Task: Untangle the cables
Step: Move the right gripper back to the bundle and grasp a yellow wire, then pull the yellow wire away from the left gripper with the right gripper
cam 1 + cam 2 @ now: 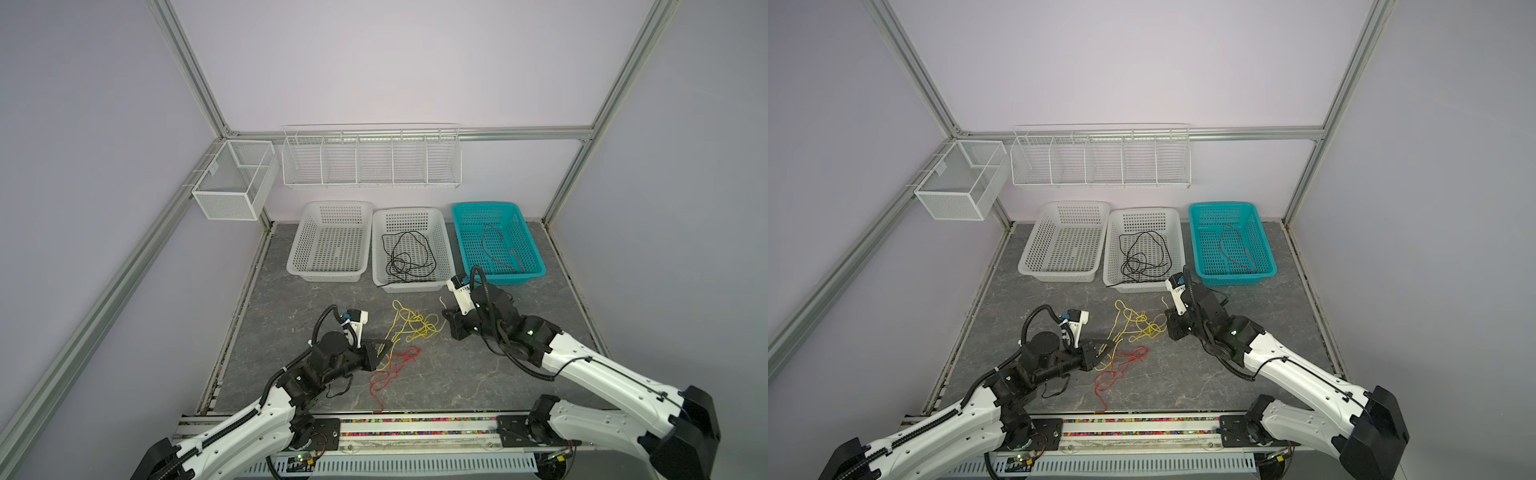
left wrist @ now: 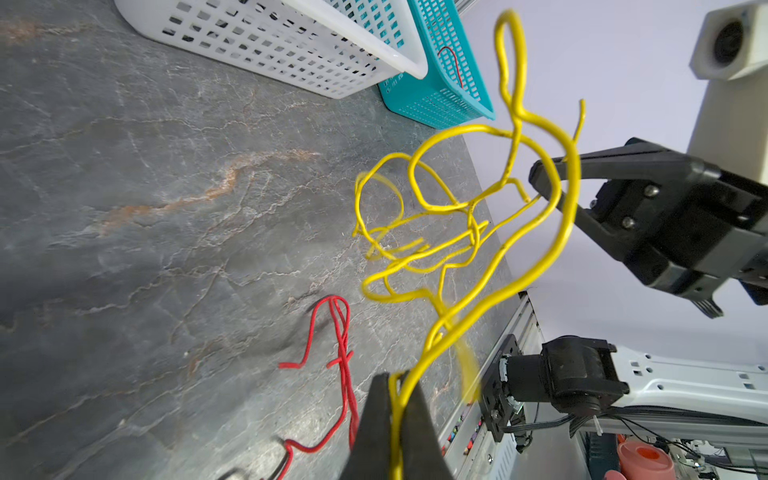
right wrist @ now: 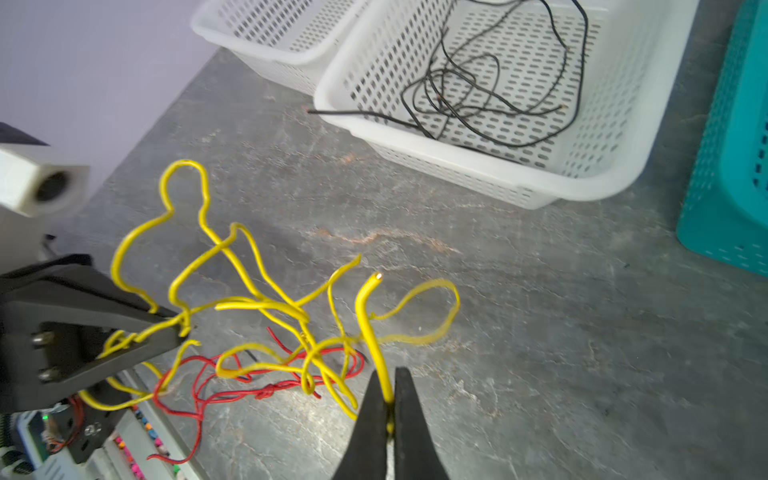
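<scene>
left gripper (image 2: 392,384): closed on a stretch of the yellow cable (image 3: 361,311), the strand pinched between its black fingers.
right gripper (image 3: 388,388): also clamped on the yellow cable, close to a free end (the bare tip pokes up past the fingertips).
yellow cable: a loopy tangle strung between the two grippers, held above the table (image 1: 478,374) in front of the baskets.
loose red cable (image 2: 343,353): lies on the table beneath the yellow loops, on the robot's side, twisted on itself; whether it is caught in the yellow cannot be told.
black cable (image 1: 400,266): coiled in the middle white basket (image 1: 409,211), one end over the front rim.
second red cable (image 1: 484,241): inside the teal basket (image 1: 486,205), rightmost of the row.
left white basket (image 1: 334,204): just beside the middle one.
</scene>
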`<state>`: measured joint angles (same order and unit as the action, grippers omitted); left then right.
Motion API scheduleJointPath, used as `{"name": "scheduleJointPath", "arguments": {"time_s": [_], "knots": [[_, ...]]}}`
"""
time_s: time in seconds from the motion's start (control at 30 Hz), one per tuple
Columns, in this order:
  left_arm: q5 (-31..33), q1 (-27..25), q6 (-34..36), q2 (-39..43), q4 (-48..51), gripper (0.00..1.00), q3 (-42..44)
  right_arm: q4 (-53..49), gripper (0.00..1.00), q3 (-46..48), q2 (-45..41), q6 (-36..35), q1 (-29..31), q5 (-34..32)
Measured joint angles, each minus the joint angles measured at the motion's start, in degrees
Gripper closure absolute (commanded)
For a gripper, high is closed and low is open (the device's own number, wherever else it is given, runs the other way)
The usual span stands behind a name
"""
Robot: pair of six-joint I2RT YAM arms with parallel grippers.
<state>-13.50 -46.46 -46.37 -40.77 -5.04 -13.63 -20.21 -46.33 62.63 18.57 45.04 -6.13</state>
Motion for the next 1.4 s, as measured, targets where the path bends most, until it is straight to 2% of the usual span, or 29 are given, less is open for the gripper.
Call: {"name": "scheduleJointPath", "arguments": {"time_s": [0.17, 0.37, 0.47, 0.57, 0.7, 0.83, 0.93, 1.17, 1.33, 1.37, 1.4], "knots": [[1.0, 0.0, 0.1, 3.0, 2.1, 1.00, 0.0, -1.2, 0.93, 0.4, 3.2, 0.3, -1.9, -1.1], [3.8, 0.0, -0.4, 10.6, 4.9, 1.00, 0.0, -3.5, 0.93, 0.6, 9.3, 1.6, -4.5, -2.6], [4.5, 0.0, -1.2, 13.9, 5.2, 1.00, 0.1, -3.9, 0.91, 0.7, 9.9, 1.3, -5.3, -0.6], [4.5, 0.0, -1.7, 13.7, 4.9, 1.00, 0.1, -3.7, 0.86, 0.8, 8.6, 0.2, -4.8, 2.7], [4.2, 0.0, -1.9, 9.9, 2.7, 1.00, 0.1, -3.7, 0.73, 1.0, 2.9, -1.8, -4.7, 6.9], [3.3, 0.0, -2.1, 6.8, 0.4, 1.00, 0.1, -4.0, 0.52, -0.1, -0.5, -3.5, -4.5, 10.0], [2.5, 0.0, -2.1, 4.9, -1.4, 1.00, 0.0, -3.5, 0.44, -0.5, -1.6, -4.4, -3.5, 12.0], [0.6, 0.0, -2.7, 2.2, -3.7, 1.00, -0.9, 0.0, 0.42, -0.6, -0.5, -5.4, -2.3, 16.3], [0.2, 0.0, -2.8, 2.4, -4.0, 1.00, -1.3, 4.9, 0.44, -0.6, 6.9, -5.4, -0.4, 18.2], [0.2, 0.0, -2.8, 2.4, -4.1, 1.00, -1.3, 5.6, 0.47, -0.6, 8.3, -5.4, 0.0, 18.2], [0.1, 0.0, -2.9, 2.6, -4.1, 1.00, -1.3, 6.3, 0.60, -0.6, 9.7, -5.6, 0.3, 18.0]]}}
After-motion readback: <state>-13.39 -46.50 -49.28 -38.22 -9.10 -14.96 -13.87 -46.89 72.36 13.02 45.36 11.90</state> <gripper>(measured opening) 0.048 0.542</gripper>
